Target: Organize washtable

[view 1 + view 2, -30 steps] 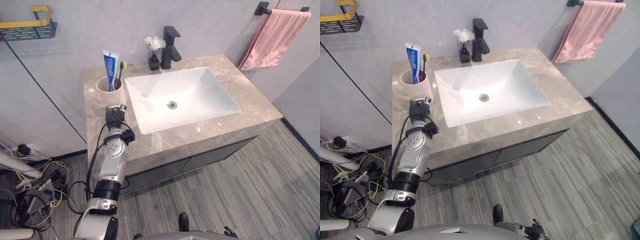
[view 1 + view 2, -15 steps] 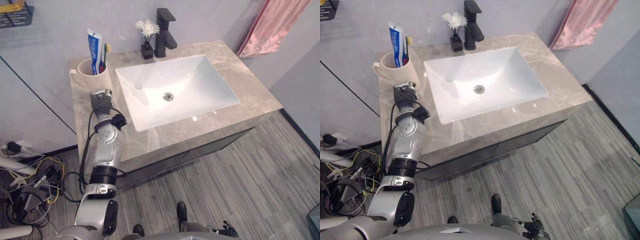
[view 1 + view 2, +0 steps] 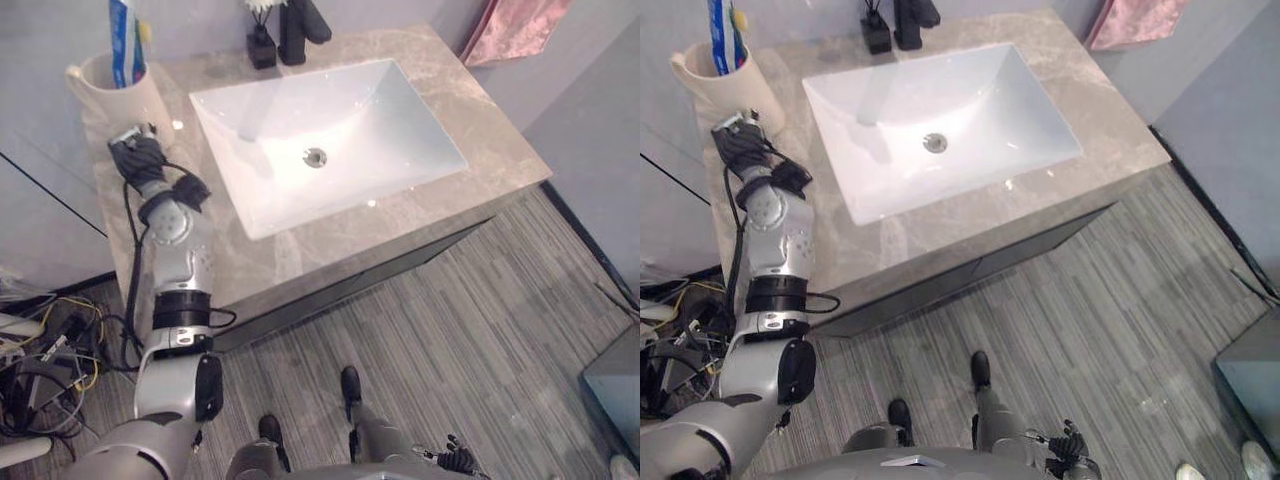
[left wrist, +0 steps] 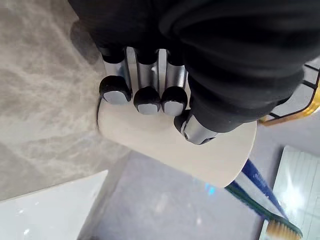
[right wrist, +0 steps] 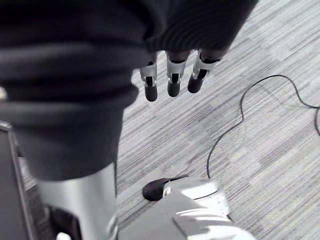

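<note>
Both hands hold nothing. Right hand [image 5: 172, 75] hangs straight-fingered above the floor. Left hand [image 3: 138, 160] hovers closed-fingered over the marble countertop [image 3: 330, 235]. Just beyond its fingertips [image 4: 148, 100] stands the beige mug [image 3: 112, 88] holding toothpaste [image 3: 121, 40] and toothbrush [image 4: 276, 227]. The white basin [image 3: 380, 140] lies farther right.

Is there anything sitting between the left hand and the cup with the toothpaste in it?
Nothing visible stands in the way. The left hand is right beside the cup on the counter, and in the left wrist view its fingers are at the cup's side wall with no object in between.
</note>
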